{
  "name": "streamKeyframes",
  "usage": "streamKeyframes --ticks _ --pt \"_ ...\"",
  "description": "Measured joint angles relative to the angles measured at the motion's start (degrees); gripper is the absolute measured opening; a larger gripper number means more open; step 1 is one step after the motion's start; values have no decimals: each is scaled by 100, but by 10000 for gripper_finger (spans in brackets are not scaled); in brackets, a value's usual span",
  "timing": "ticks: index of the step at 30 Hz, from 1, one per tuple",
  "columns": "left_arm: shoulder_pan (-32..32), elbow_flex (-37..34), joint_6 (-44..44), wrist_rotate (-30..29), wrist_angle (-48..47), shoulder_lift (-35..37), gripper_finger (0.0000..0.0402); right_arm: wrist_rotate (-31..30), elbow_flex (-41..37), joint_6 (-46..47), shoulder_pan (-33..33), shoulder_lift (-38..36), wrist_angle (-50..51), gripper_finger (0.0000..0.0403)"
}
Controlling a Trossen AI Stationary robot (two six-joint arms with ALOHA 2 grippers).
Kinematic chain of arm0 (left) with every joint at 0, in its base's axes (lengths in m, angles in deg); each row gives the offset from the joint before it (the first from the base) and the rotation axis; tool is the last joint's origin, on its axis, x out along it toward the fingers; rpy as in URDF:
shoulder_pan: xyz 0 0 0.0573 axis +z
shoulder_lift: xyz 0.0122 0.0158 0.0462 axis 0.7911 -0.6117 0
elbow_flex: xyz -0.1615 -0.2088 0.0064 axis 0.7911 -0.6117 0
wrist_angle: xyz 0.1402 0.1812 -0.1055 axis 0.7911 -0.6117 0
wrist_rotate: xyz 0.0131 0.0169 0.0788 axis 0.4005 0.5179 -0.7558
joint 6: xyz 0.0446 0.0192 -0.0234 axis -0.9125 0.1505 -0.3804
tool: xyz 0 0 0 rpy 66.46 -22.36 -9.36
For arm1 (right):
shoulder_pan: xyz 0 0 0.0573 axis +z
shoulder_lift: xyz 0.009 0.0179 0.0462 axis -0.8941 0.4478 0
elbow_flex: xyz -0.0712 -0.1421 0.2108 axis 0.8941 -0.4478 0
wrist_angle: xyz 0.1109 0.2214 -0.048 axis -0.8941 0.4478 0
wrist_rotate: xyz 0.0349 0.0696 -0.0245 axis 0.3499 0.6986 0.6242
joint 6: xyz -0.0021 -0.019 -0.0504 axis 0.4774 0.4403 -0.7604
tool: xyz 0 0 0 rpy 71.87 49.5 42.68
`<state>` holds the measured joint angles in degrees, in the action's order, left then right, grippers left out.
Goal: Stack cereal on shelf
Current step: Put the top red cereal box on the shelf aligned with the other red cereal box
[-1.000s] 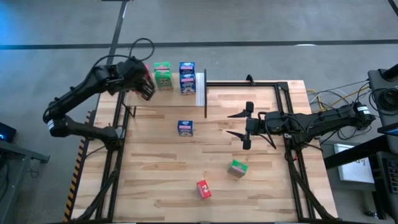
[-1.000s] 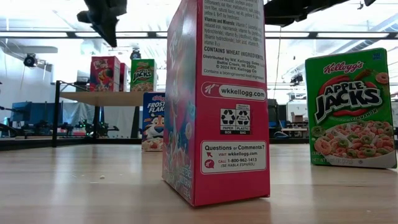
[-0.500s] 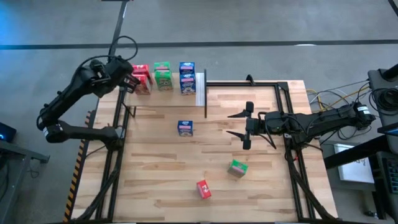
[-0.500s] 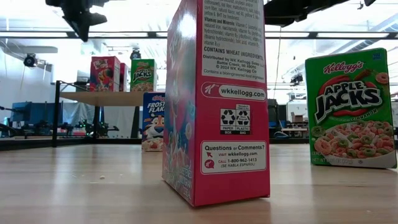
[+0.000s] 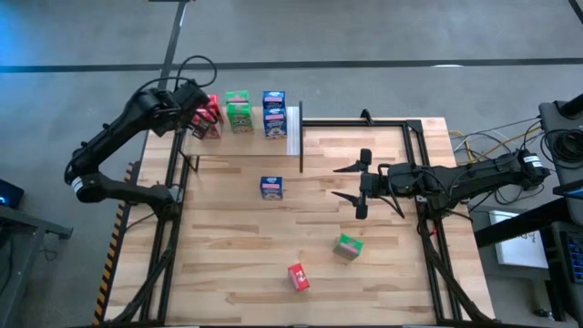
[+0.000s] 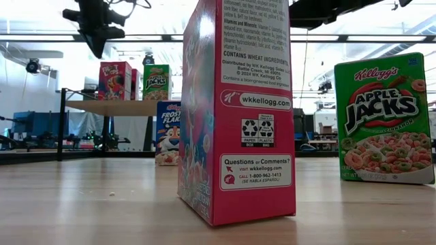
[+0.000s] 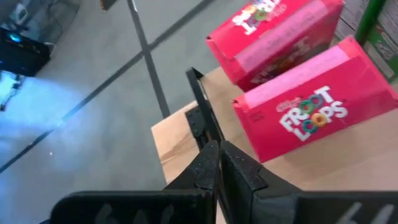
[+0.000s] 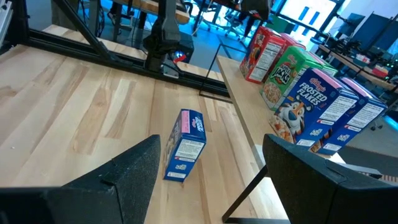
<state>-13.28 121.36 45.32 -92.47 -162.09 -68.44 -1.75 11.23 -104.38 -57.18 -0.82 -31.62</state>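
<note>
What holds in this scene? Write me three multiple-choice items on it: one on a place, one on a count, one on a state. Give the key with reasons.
1. Where is the left pincer?
A. By the red boxes at the shelf
B. Over the table's green box
C. Beside the right pincer

2. How many cereal boxes stand on the tabletop, off the shelf?
A. One
B. Three
C. Five

3. How is the right pincer?
A. Shut on a blue box
B. Open, holding nothing
C. Shut, empty

Key: A, the left wrist view shows its shut fingers just short of the red boxes; B, the blue box, green box and red box stand on the tabletop; B, its fingers stand apart over bare wood.
</note>
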Motion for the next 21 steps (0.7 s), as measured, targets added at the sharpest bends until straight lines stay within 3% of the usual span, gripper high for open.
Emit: streamKeyframes --ticks 15,21 --pt "0 -4 0 31 -13 -157 0 0 0 0 2 0 0 272" --pt "0 -7 2 306 -8 -157 0 0 0 0 0 0 0 272"
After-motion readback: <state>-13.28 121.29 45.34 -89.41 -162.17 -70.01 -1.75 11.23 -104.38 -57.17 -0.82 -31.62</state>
